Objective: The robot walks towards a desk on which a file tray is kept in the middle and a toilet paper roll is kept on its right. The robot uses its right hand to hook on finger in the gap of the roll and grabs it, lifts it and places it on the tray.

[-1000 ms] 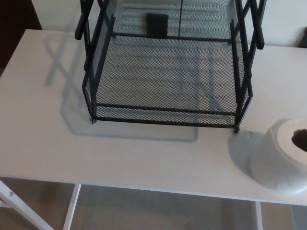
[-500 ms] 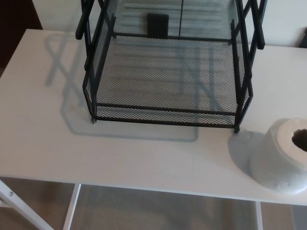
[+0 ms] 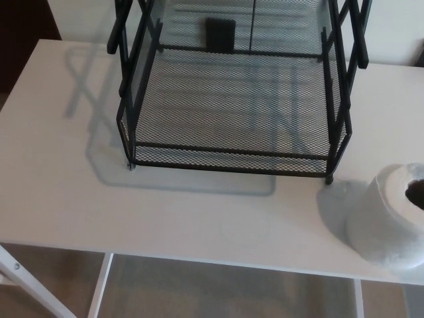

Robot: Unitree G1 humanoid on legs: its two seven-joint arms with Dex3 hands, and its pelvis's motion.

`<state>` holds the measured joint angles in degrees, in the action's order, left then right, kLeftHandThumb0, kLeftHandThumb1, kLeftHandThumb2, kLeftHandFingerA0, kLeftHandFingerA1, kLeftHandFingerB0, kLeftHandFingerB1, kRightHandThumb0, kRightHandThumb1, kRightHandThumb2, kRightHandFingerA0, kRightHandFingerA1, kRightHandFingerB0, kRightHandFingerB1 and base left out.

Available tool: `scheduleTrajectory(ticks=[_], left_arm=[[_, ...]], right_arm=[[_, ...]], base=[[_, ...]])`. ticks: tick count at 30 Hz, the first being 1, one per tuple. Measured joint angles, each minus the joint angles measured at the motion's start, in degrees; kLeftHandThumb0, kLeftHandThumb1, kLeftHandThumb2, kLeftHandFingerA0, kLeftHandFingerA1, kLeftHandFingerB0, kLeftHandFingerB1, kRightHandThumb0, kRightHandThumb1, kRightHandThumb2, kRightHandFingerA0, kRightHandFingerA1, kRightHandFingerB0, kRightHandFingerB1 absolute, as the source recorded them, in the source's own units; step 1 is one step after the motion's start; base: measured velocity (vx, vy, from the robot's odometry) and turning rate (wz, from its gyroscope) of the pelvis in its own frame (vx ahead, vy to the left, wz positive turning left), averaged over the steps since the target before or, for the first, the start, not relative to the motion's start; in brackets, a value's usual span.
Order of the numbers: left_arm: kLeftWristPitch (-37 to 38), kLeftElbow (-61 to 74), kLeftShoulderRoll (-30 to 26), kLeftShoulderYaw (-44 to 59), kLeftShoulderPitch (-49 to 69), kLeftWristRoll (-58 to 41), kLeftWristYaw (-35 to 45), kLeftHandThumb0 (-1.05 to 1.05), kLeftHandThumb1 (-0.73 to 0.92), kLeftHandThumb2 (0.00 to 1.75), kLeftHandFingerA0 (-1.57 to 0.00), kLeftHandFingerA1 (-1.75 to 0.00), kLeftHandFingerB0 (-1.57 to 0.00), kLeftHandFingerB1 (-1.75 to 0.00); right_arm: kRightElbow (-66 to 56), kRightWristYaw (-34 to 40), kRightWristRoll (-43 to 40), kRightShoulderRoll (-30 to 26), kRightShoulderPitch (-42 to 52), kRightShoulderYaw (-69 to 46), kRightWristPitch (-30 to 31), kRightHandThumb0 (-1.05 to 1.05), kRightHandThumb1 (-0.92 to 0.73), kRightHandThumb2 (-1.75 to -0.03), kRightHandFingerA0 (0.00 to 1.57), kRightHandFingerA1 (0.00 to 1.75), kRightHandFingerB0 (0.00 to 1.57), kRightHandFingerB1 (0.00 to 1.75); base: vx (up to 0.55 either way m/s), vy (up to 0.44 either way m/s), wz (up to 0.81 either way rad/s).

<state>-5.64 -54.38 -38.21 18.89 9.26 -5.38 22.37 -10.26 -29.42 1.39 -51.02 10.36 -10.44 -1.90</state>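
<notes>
**Roll stands alone near the front right corner of the counter**

Head view: Neither the left hand nor the right hand is in this view, so their state cannot be told, and the place of the roll relative to a hand cannot be told either.

The toilet paper roll (image 3: 389, 222) stands on the white counter (image 3: 59, 172), close to its right edge and near its front right corner. The right border of the picture cuts off part of it. It stands on one flat end, and the dark hole of its core (image 3: 417, 192) faces up. The paper is white with a fine embossed surface, and the roll is thick. A soft grey shadow lies on the counter to its left.

The black mesh file tray (image 3: 228, 151) sits in the middle of the counter, toward the back edge, with its open front facing the front edge. Its lowest shelf holds nothing. The roll is near the tray's front right foot (image 3: 327, 179) but apart from it, outside the tray.
</notes>
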Motion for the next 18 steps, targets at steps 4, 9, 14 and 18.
scheduleTrajectory(ticks=[4, 9, 14, 18], left_arm=[[-0.01, -0.18, -0.02, 0.03, -0.01, -0.02, -0.05, -0.67, 0.92, 0.67, -0.46, -0.41, -0.26, -0.33], [-0.32, -0.21, -0.06, -0.03, -0.04, -0.01, -0.42, -0.67, 0.92, 0.67, -0.45, -0.41, -0.25, -0.34], [-0.73, 0.67, -0.20, -0.04, 0.31, 0.00, -0.44, -0.67, 0.92, 0.68, -0.45, -0.40, -0.25, -0.33], [-0.77, 0.82, -0.40, -0.10, 0.27, 0.01, -0.44, -0.67, 0.92, 0.68, -0.44, -0.41, -0.25, -0.34]], right_arm=[[-0.49, -1.09, 3.13, -1.93, 0.14, 3.12, 0.76, -0.65, -0.51, -0.56, 0.21, 0.42, 0.27, 0.32], [-0.53, -1.15, 6.86, -3.36, 0.18, 4.00, 0.77, -0.69, -0.43, -0.76, 0.15, 0.48, 0.21, 0.42], [-0.89, -1.29, 9.01, -3.73, 0.03, 4.01, 0.78, -0.67, -0.53, -0.57, 0.19, 0.38, 0.26, 0.34], [-1.55, -1.67, 9.89, -3.72, -0.24, 4.01, 0.80, -0.68, -0.53, -0.57, 0.21, 0.39, 0.27, 0.34]], base=[[0.00, 0.000, 0.00], [0.00, 0.000, 0.00], [0.00, 0.000, 0.00], [0.00, 0.000, 0.00]])
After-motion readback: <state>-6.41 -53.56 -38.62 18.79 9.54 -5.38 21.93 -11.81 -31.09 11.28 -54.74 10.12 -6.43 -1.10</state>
